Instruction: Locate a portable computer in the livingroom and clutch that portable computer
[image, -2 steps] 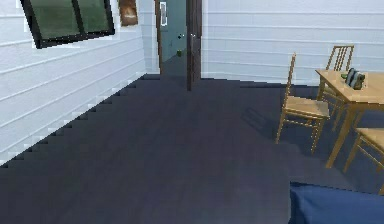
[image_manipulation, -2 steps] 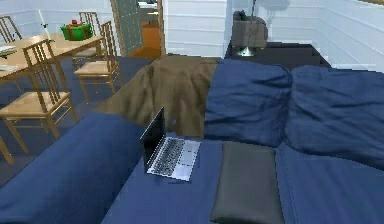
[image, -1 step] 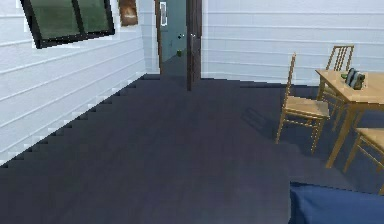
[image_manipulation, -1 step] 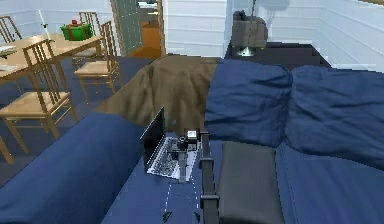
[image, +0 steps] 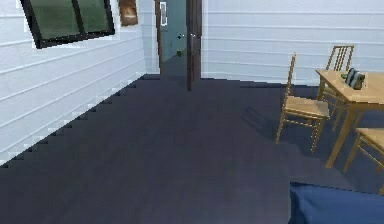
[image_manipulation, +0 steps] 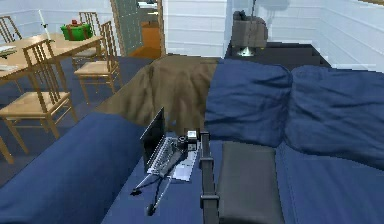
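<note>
An open laptop (image_manipulation: 155, 138) with a dark screen lies on the blue sofa's seat (image_manipulation: 80, 175) in the arm side view. The arm's dark bar (image_manipulation: 208, 180) rises from the bottom edge to two small white squares (image_manipulation: 191, 136). Left of them the gripper (image_manipulation: 160, 185) lies against the laptop's keyboard, its thin fingers (image_manipulation: 152, 205) pointing down toward the seat. With the laptop resting on the sofa right behind it, the gripper holds nothing.
Big blue cushions (image_manipulation: 300, 110) fill the sofa's right, a brown cover (image_manipulation: 170, 85) lies beyond. A wooden dining table (image_manipulation: 30, 55) with chairs (image_manipulation: 40, 100) stands left, seen again as table (image: 365, 95) and chair (image: 300, 105). A door (image: 178, 40) lies ahead across bare dark floor (image: 150, 140).
</note>
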